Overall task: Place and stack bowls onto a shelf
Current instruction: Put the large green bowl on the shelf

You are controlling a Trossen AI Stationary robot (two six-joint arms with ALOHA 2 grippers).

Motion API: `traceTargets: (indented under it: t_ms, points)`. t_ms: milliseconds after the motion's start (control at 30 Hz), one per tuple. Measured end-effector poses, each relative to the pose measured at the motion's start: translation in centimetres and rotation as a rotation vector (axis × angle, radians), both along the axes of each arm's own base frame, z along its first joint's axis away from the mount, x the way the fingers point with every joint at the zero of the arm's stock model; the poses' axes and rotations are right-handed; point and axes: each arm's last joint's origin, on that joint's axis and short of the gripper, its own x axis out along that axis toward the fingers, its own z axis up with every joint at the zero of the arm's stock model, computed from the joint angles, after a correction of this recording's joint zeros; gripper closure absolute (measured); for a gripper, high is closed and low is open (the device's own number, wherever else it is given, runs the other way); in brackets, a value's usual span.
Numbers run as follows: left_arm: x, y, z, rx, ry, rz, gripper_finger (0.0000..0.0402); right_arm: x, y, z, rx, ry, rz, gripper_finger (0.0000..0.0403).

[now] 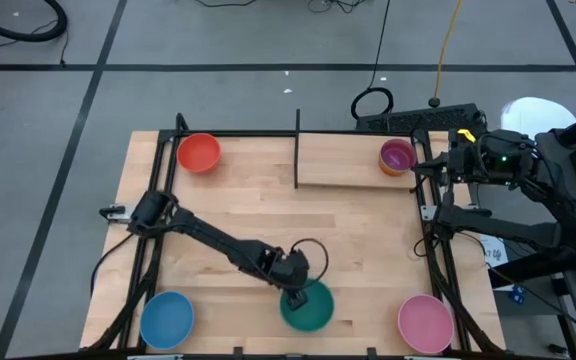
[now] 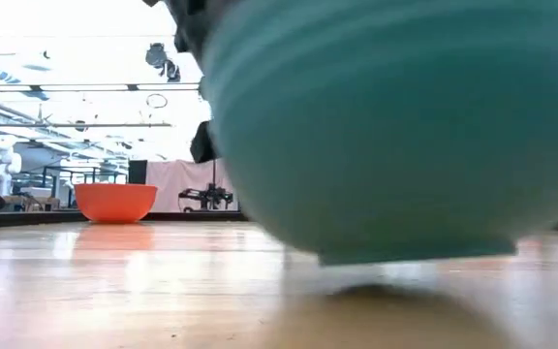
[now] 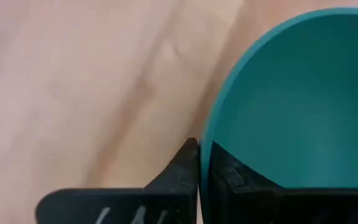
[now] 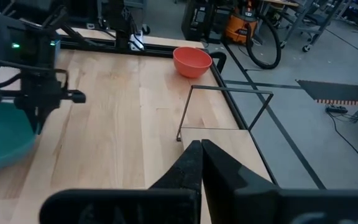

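Observation:
My left gripper [image 1: 298, 293] is shut on the teal bowl [image 1: 308, 308] near the table's near edge, in the middle. In the low view the teal bowl [image 2: 395, 126] fills the picture, its base just above the wood with a shadow under it. The shelf [image 1: 353, 160], a light board with a black post [image 1: 297, 150], stands at the far right. A purple bowl [image 1: 398, 155] rests on it, with an orange rim showing beneath. My right gripper [image 1: 420, 165] waits shut beside that bowl, over the shelf's end [image 4: 222, 140]. My left gripper holds the teal bowl by its rim [image 3: 205, 165] on the side toward the table's far edge. One finger [image 3: 185, 163] is outside the wall and one finger [image 3: 235, 177] inside, coming from above. The bowl's base [image 2: 415, 254] looks just clear of the table.
A red-orange bowl [image 1: 198, 152] sits at the far left, a blue bowl [image 1: 166, 318] at the near left corner and a pink bowl [image 1: 425, 322] at the near right corner. Bare wood [image 1: 368, 240] lies between the teal bowl and the shelf. Black frame rails [image 1: 438, 240] edge the table.

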Motion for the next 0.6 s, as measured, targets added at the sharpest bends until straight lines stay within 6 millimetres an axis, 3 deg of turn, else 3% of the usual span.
traceTargets:
  t_ms: [100, 267, 600]
  points:
    - [0.4, 2.0, 1.2, 0.005, -0.028, 0.043, 0.0395, 0.0, 0.0, 0.0, 0.0, 0.0, 0.0, 0.0403]
    - [0.8, 6.5, 4.9, 0.047, -0.138, 0.152, 0.0396, 0.0, 0.0, 0.0, 0.0, 0.0, 0.0, 0.0403]
    - [1.7, 16.9, 15.4, 0.302, -0.313, 0.186, 0.0397, 0.0, 0.0, 0.0, 0.0, 0.001, 0.0, 0.0403]
